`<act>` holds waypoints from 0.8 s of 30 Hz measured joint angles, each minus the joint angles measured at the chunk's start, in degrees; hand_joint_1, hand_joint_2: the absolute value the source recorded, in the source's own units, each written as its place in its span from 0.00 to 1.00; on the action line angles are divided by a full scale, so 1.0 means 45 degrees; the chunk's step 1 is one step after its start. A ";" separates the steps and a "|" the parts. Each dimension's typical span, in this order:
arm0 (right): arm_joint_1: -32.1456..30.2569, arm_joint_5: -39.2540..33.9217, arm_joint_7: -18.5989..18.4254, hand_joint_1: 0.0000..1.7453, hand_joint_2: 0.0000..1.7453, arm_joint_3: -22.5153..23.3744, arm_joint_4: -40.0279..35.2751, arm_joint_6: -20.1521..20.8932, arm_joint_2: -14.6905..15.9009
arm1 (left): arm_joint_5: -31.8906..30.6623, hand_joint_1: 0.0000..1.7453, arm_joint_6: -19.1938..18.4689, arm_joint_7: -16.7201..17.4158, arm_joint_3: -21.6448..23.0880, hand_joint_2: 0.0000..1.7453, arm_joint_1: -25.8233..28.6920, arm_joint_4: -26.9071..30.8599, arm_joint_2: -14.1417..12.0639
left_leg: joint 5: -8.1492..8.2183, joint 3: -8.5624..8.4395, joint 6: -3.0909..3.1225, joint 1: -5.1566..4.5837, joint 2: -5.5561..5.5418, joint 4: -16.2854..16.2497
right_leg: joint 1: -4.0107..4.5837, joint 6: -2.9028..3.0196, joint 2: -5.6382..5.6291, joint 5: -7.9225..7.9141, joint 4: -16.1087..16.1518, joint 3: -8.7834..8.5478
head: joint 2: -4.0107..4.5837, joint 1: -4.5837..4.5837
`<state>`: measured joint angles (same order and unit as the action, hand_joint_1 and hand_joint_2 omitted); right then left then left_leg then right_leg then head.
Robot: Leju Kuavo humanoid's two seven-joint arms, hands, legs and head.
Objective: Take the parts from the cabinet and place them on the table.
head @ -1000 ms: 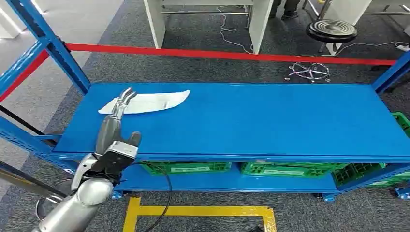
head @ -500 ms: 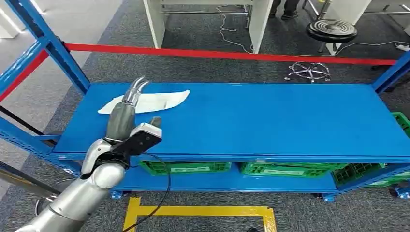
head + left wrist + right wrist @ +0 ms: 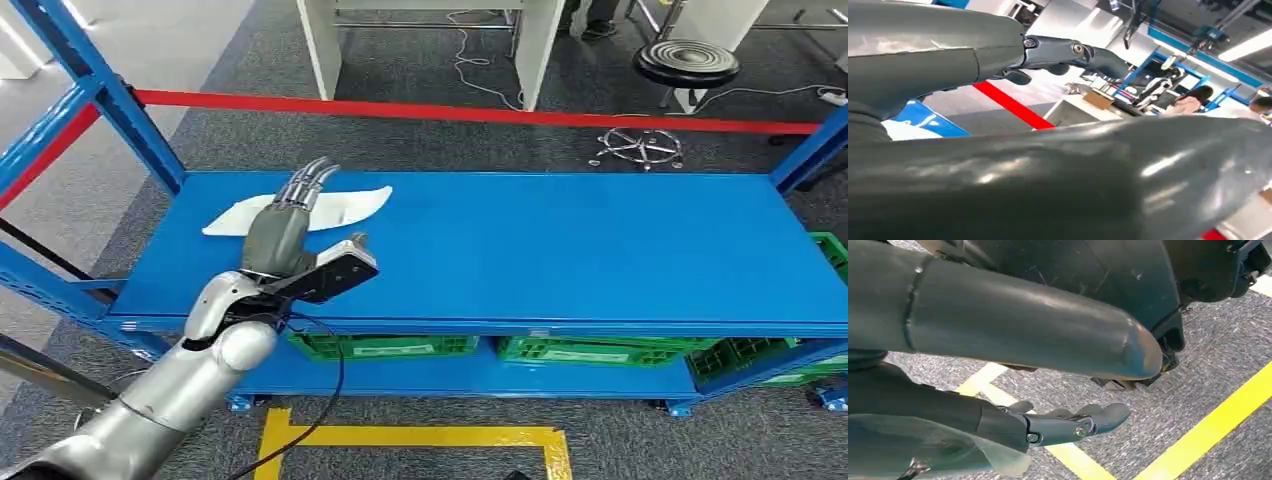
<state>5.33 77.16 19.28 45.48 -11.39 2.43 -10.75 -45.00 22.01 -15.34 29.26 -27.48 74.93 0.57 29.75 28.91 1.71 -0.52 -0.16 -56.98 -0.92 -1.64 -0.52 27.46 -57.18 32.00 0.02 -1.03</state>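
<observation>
Blue shelving (image 3: pixel 560 250) is carrying 1 thin white part (image 3: pixel 335 208) under the spread, empty left robot hand (image 3: pixel 285 228); likely light, flexible; grasp mid-body.

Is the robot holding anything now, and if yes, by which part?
Nothing is held. The left hand is stretched over the white part, fingers apart; the right hand hangs free.

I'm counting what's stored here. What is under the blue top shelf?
Under the blue top shelf, green crates sit on a lower blue shelf. Just their front edges show; the shelf hides their contents and whatever sits further back.
</observation>
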 joint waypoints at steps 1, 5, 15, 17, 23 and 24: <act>0.0005 0.0000 -0.0015 0.00 0.00 -0.0019 0.0000 0.0000 0.0000 | -0.0118 0.00 0.0000 0.0092 0.0020 1.00 -0.0086 -0.0128 0.0000 | 0.0000 0.0000 0.0000 0.0000 0.0000 0.0000 | 0.0000 0.0000 0.0000 0.0000 0.0000 0.0000 | 0.0000 0.0005; 0.0035 0.0000 -0.0077 0.00 0.00 -0.0063 0.0000 0.0010 0.0000 | -0.0793 0.00 -0.0087 0.0660 0.0098 1.00 -0.0643 -0.1151 0.0005 | -0.0001 0.0000 0.0000 0.0000 0.0000 0.0000 | 0.0000 0.0000 -0.0001 -0.0001 -0.0001 -0.0001 | 0.0000 0.0000; 0.0056 0.0019 -0.0209 0.00 0.00 -0.0248 0.0000 0.0034 0.0000 | -0.1735 0.00 -0.0039 0.1176 0.0093 1.00 -0.1637 -0.3373 -0.0005 | -0.0002 0.0002 0.0001 0.0000 0.0000 -0.0001 | 0.0000 0.0000 -0.0001 -0.0001 -0.0005 -0.0001 | 0.0000 0.0000; 0.0059 0.0039 -0.0209 0.00 0.00 -0.0316 0.0000 0.0034 0.0000 | -0.1968 0.00 -0.0039 0.1312 0.0088 1.00 -0.1872 -0.3805 -0.0034 | -0.0002 0.0002 0.0001 0.0000 0.0000 -0.0001 | 0.0000 0.0000 0.0001 -0.0001 -0.0005 -0.0001 | 0.0000 0.0000; 0.0082 0.0102 -0.0243 0.00 0.00 -0.0432 0.0000 0.0049 -0.0010 | -0.2361 0.00 -0.0039 0.1705 0.0020 1.00 -0.2593 -0.5107 -0.0097 | -0.0005 0.0001 0.0000 0.0000 0.0000 -0.0002 | -0.0001 0.0001 0.0000 -0.0001 -0.0015 -0.0001 | 0.0000 0.0000; 0.0082 0.0112 -0.0243 0.00 0.00 -0.0437 0.0000 0.0049 -0.0015 | -0.2405 0.00 -0.0019 0.1802 0.0000 1.00 -0.2691 -0.5238 -0.0107 | -0.0005 0.0001 0.0000 0.0000 0.0000 -0.0002 | -0.0001 0.0001 0.0001 -0.0001 -0.0016 -0.0001 | 0.0000 0.0005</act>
<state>5.70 77.66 18.19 43.52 -11.39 2.64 -10.82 -55.82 21.92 -7.23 29.27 -39.60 51.36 0.09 29.73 28.92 1.71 -0.52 -0.16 -56.99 -0.93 -1.64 -0.52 27.46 -57.26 32.00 0.02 -1.01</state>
